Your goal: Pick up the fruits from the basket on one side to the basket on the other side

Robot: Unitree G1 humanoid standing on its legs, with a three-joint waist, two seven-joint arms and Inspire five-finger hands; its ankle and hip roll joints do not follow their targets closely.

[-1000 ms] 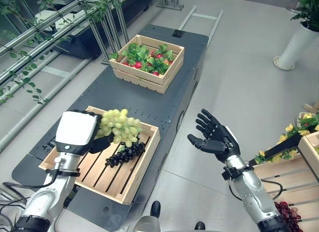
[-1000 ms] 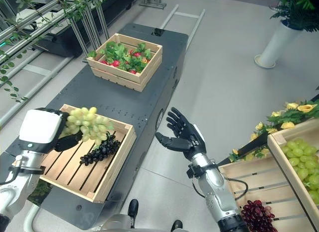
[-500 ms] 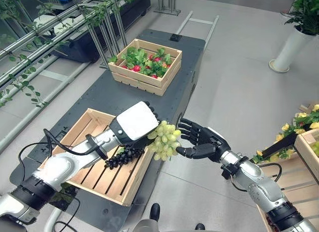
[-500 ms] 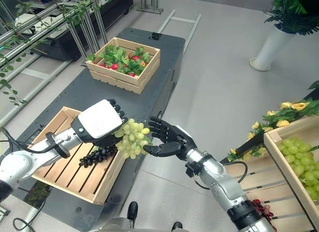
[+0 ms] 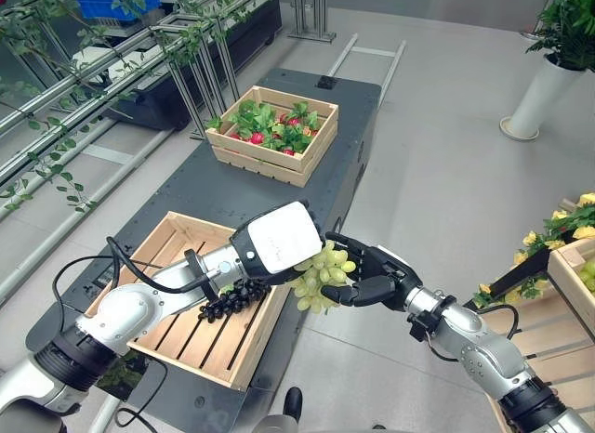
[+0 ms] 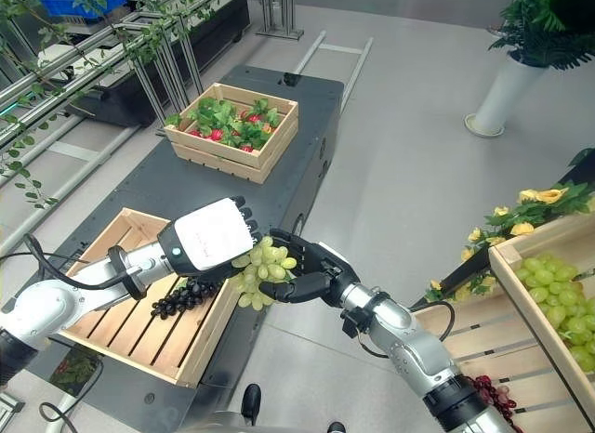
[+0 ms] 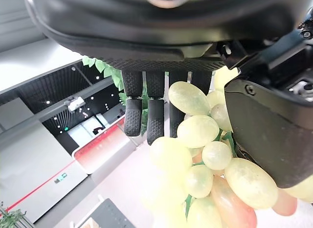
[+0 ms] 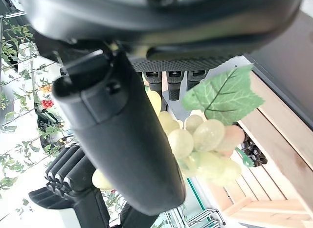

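stretching up the middle of your view, the long dark cart point(image 5: 279, 182) carries two wooden crates, while pale floor point(image 5: 446, 173) spreads to its right. at the far end sits the crate of leaves and red fruit point(image 5: 272, 134); at the near end sits the slatted source crate point(image 5: 167, 308), and a bunch of black grapes point(image 5: 232, 298) lies against its right wall. at the right edge you can see a second wooden basket point(image 6: 544, 308) already holding green grapes point(image 6: 558, 298), with a dark red bunch point(image 6: 483, 396) on the slats below it and yellow flowers point(image 6: 535, 210) on a leafy stem just behind. a white planter with a green plant point(image 5: 548, 80) stands on the floor at the far right, and metal racks draped with vines point(image 5: 112, 61) run along the left.

your left hand point(image 5: 279, 242) reaches across the near crate's right corner, its fingers curled round the bunch of green grapes point(image 5: 321, 277), which hangs just off the cart's edge over the floor. your right hand point(image 5: 376, 277) meets it from the other side (palm toward the fruit), fingers and thumb still open around the same bunch. in the right wrist view the thumb point(image 8: 122, 140) lies over the grapes beside a green leaf point(image 8: 222, 98).
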